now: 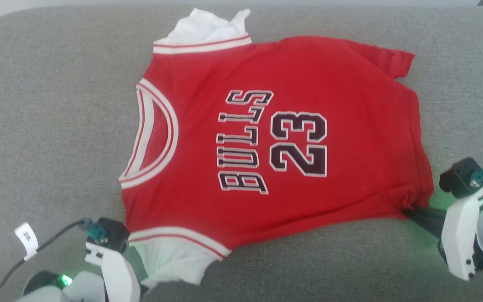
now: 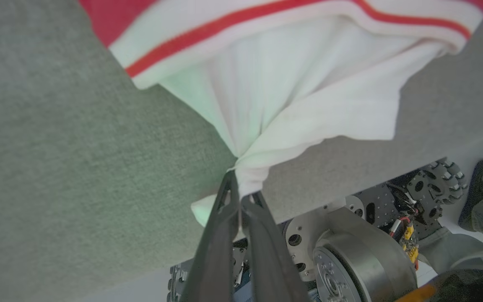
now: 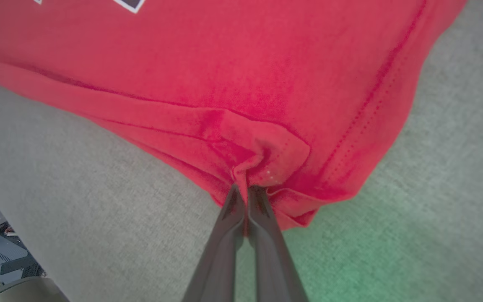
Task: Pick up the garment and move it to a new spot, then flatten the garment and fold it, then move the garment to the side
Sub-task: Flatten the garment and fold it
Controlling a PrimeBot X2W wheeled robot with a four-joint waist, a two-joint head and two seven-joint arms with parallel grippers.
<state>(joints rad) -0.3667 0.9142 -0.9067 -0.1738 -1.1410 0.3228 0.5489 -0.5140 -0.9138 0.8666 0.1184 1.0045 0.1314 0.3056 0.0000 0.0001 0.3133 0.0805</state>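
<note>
The garment (image 1: pixel 266 138), a red jersey with black "BULLS" and 23 on its front, lies spread on the grey cushion, neck hole to the left, hem to the right. My left gripper (image 2: pixel 241 188) is shut on the white inside cloth (image 2: pixel 292 105) poking out of the near armhole; in the head view that gripper (image 1: pixel 141 272) sits at the lower left. My right gripper (image 3: pixel 245 191) is shut on a bunched red fold at the near hem corner (image 3: pixel 266 155), seen at the lower right in the head view (image 1: pixel 411 212). White fabric also sticks out at the far armhole (image 1: pixel 208 27).
The grey cushion (image 1: pixel 48 126) spreads wide around the jersey, with its near edge just below my grippers. A cable with a white tag (image 1: pixel 27 240) hangs off my left wrist. Below the cushion edge shows the robot's wheeled base (image 2: pixel 367 247) and a person's foot (image 2: pixel 482 188).
</note>
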